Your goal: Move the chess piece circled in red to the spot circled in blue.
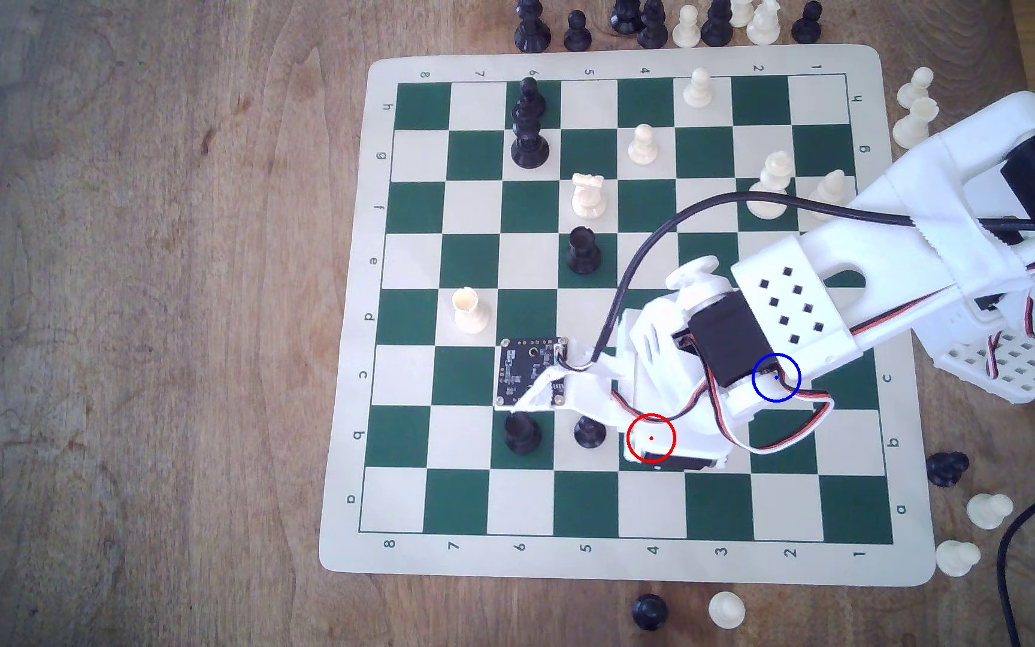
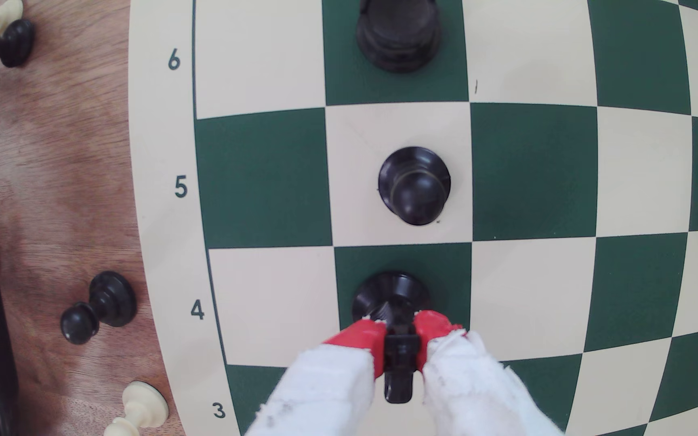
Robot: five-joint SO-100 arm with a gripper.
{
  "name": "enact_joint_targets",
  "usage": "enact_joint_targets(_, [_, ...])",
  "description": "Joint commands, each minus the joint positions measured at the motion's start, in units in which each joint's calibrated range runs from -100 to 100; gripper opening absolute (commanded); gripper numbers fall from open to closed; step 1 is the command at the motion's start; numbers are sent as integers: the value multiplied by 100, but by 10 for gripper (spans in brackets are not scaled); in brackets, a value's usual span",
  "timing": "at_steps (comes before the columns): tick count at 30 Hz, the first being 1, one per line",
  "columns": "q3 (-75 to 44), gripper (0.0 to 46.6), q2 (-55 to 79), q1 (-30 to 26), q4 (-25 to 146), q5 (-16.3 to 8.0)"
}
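Two red-tipped fingers of the gripper were closed around the black knight, which stood upright on a dark green square in row 4 of the board. Ahead of it, a black pawn stood on the neighbouring cream square. From the exterior view, the arm covered the blue ring.

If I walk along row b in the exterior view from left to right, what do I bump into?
Black flat-topped piece → black pawn → red ring, where the fingers hold the black knight → black piece on the table.
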Motion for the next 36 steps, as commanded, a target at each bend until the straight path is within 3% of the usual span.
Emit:
enact_joint_targets(1, [-440, 2, -452, 32, 142, 34])
enact_joint_targets(8, [4, 2, -1802, 134, 601, 186])
enact_joint_targets(16, [2062, 2, -3618, 494, 658, 303])
enact_joint_targets(26, [3422, 2, -4824, 431, 822, 278])
enact_joint_targets(36, [4003, 2, -5223, 306, 928, 239])
